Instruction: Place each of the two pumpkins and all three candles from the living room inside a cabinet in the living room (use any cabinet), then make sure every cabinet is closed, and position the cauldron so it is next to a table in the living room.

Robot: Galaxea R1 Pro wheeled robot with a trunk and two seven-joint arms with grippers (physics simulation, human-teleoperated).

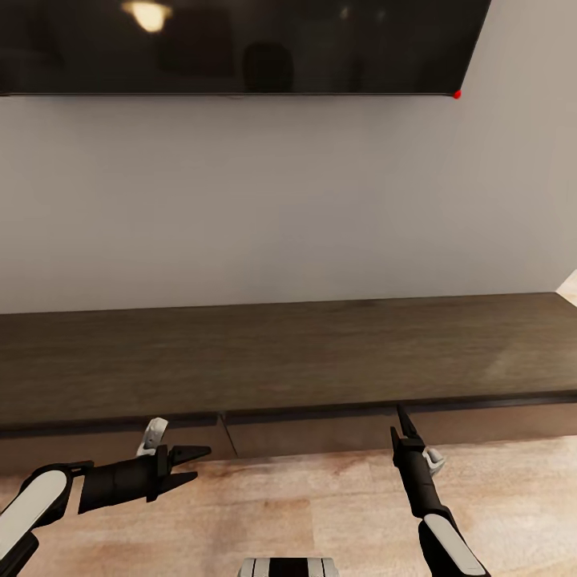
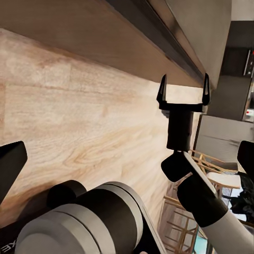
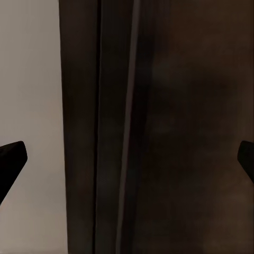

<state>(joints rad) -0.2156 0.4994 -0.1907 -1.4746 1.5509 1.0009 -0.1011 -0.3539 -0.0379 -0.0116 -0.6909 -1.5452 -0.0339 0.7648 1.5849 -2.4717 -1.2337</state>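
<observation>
The cabinet (image 1: 280,357) is seen in the head view as a long, low dark-brown unit set against a pale wall (image 1: 280,208), its broad top bare and its drawer fronts running along the lower edge, just above a light wooden floor (image 1: 320,497). One drawer front (image 1: 308,433), near the middle, is seen to stand flush with its neighbours. The lower edge of a dark screen (image 1: 232,44) is mounted on the wall above, with a small red light at its corner. The left hand (image 1: 195,464) is held low in front of the cabinet's left part, pointing sideways toward the middle, its two black fingers spread apart with nothing between them. The right hand (image 1: 403,422) is raised upright just before the cabinet's front edge, right of the middle drawer; in the left wrist view it (image 2: 183,89) is shown with both fingers parted and nothing held, close beside the cabinet's edge over the floor. In the right wrist view, the dark wood of the cabinet (image 3: 174,127) is seen close ahead between the widely spread fingertips (image 3: 10,159).
</observation>
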